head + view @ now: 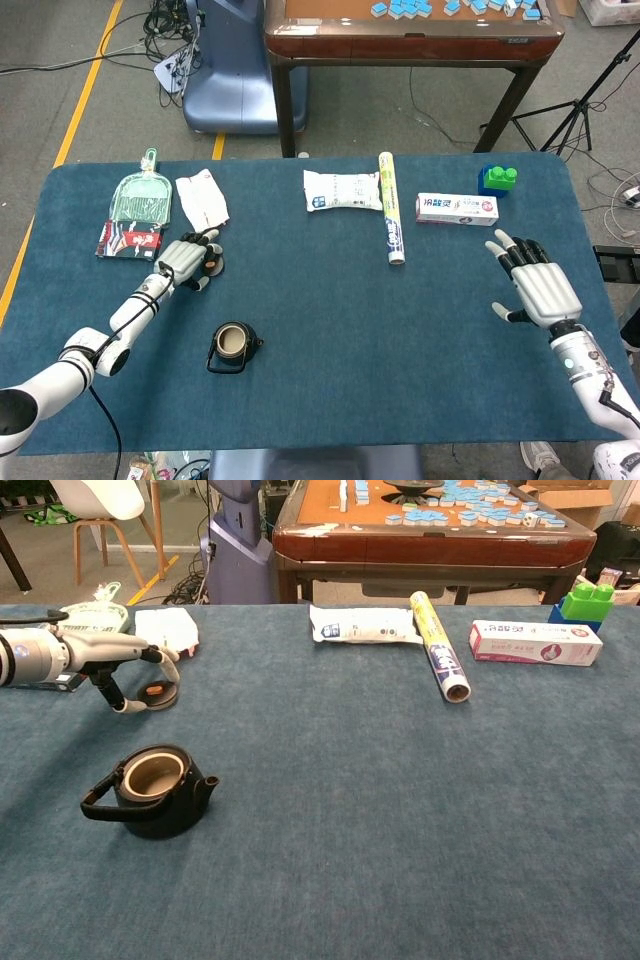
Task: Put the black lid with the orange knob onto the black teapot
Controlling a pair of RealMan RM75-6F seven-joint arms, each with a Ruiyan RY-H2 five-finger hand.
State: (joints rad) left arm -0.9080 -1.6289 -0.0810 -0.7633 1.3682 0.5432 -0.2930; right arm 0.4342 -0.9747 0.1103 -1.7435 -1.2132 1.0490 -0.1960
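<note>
The black teapot (232,346) stands open-topped on the blue table, its handle toward the front left; the chest view shows its tan inside (155,790). Behind it and to the left, the black lid with the orange knob (212,265) lies flat on the cloth (157,693). My left hand (183,262) is over the lid's left side, with the thumb down beside it and the fingers arched above it (110,655). I see no grip on the lid. My right hand (540,285) hovers at the table's right side, fingers spread, holding nothing.
A green dustpan, a red packet (130,238) and a white packet (202,198) lie behind my left hand. A white pouch (342,190), a paper roll (390,207), a toothpaste box (456,208) and toy blocks (498,178) line the far edge.
</note>
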